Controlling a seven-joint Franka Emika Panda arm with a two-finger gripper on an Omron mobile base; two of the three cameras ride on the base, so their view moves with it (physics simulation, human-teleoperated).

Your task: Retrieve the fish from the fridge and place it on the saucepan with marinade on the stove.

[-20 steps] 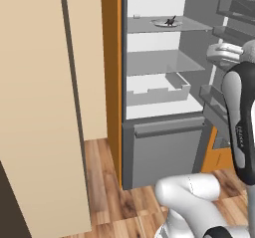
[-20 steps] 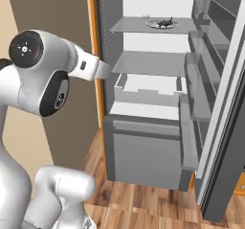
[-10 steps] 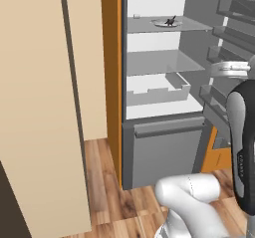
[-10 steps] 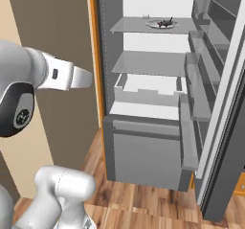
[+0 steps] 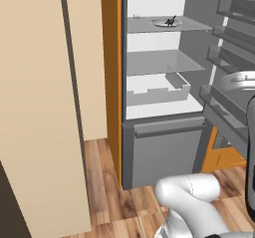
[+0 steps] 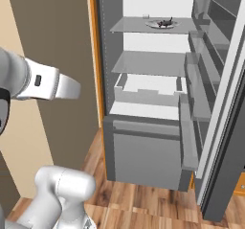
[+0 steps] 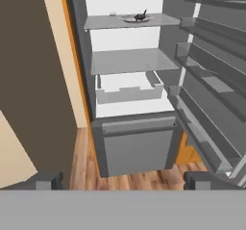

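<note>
At left we see a beige cabinet panel (image 5: 45, 107), then the open fridge (image 5: 164, 147) with the fish (image 5: 171, 21) on a pale plate (image 5: 162, 23) on its top shelf, while our tool (image 7: 123, 180) stands spread wide, holding nothing.

fridge (image 7: 129, 142) standing open, clear front approach, door bins (image 7: 211, 104) crowding the right, shelves (image 7: 127, 60) widely spaced

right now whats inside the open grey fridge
On the top grey shelf of the tall grey steel fridge, a tiny dark fish lies on a shallow pale plate. Lower shelves look bare; the closed bottom drawer's contents are hidden.
</note>
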